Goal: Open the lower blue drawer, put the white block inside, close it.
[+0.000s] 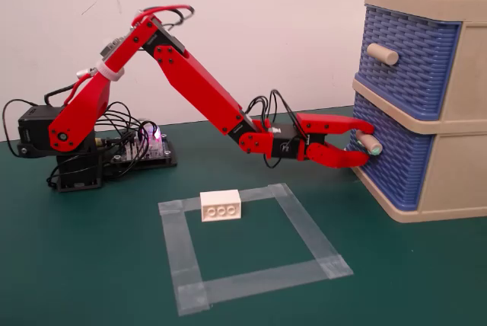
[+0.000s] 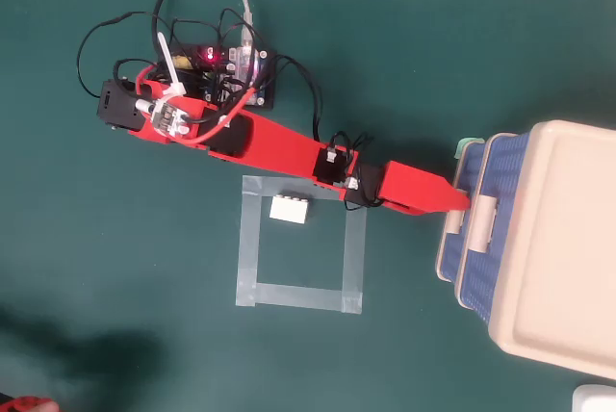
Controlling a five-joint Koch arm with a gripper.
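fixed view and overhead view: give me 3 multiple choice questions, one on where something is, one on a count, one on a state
1. Where is the white block?
A. on the tape square's far edge
B. inside a drawer
C. in the hand

2. How many blue drawers does the cabinet have?
A. one
B. two
C. three

3. What is the hand doing?
A. hanging open over the block
B. resting on the table
C. set around the lower blue drawer's handle

Answers:
1 A, it sits on the grey tape strip nearest the arm's base.
2 B, one above the other.
3 C, one jaw lies above the teal-tipped peg and one below.
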